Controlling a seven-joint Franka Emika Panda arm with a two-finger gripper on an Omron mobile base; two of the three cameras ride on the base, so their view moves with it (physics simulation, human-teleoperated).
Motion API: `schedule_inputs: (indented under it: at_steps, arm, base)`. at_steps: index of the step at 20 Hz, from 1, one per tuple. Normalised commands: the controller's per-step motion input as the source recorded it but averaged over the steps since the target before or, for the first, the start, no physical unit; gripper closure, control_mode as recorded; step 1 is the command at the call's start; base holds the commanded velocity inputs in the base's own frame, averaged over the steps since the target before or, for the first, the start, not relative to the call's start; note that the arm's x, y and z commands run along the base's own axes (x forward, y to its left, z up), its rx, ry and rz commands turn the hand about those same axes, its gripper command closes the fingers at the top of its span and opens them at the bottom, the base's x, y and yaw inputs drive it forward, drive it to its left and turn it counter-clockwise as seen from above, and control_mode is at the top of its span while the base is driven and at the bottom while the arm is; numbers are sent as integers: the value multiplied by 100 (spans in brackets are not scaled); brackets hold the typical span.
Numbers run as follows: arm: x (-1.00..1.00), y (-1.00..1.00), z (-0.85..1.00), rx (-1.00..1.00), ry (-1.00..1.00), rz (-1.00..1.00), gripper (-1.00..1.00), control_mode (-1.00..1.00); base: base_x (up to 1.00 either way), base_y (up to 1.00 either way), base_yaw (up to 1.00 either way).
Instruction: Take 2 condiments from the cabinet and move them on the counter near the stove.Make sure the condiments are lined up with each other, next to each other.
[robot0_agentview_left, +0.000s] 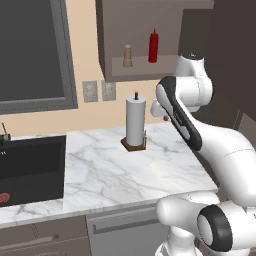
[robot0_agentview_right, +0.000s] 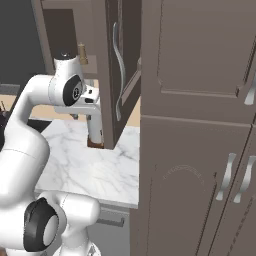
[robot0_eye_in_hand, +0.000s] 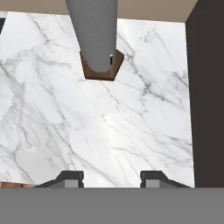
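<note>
We find both condiments, red bottle (robot0_agentview_left: 153, 46) and tan shaker (robot0_agentview_left: 128, 56), on the cabinet (robot0_agentview_left: 112, 45) shelf above the paper-towel roll (robot0_agentview_left: 135, 121), nothing moved yet, our gripper (robot0_eye_in_hand: 111, 177) part-open and empty.

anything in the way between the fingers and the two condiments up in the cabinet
Nothing visible blocks them: the red squeeze bottle and tan shaker stand in the cabinet's open niche, above the paper-towel roll. The gripper points down at the counter.

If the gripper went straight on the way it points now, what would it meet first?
Most likely the bare white marble counter: the gripper, jaws apart and empty, looks down at it, with the wooden base of the white paper-towel roll off to one side.
</note>
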Motion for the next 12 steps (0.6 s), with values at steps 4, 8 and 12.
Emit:
schedule_inputs:
  at_steps: [4, 8, 12]
  arm:
    - [0, -5, 2, 0, -3, 0, -100, -100]
    - [-10, 0, 33, 0, -24, 0, -100, -100]
    - [0, 0, 50, 0, -24, 0, -100, -100]
  base:
    - [0, 0, 0]
    - [0, 0, 0]
    - [0, 0, 0]
